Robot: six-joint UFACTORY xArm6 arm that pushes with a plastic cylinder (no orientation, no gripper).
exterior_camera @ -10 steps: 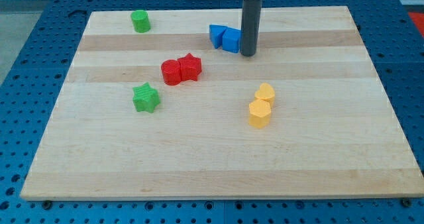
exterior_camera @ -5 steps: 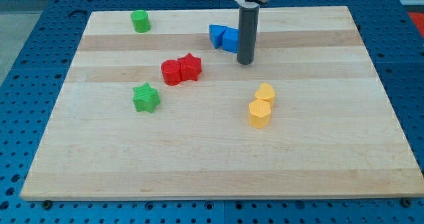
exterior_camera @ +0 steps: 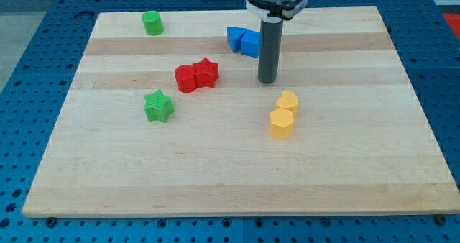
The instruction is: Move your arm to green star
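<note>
The green star (exterior_camera: 158, 106) lies on the wooden board (exterior_camera: 215, 164) at the view's left of centre. My tip (exterior_camera: 267, 80) stands on the board well to the right of the star and slightly higher in the view. It is below the two blue blocks (exterior_camera: 244, 40), right of the red pair (exterior_camera: 196, 75) and above the yellow pair (exterior_camera: 284, 113). It touches no block.
A green cylinder-like block (exterior_camera: 152, 22) sits near the board's top left. The red pair lies between my tip and the green star, slightly above the straight line. The board rests on a blue perforated table (exterior_camera: 29, 70).
My tip has moved down the view, from beside the blue blocks to the space between them and the yellow pair. No block has moved.
</note>
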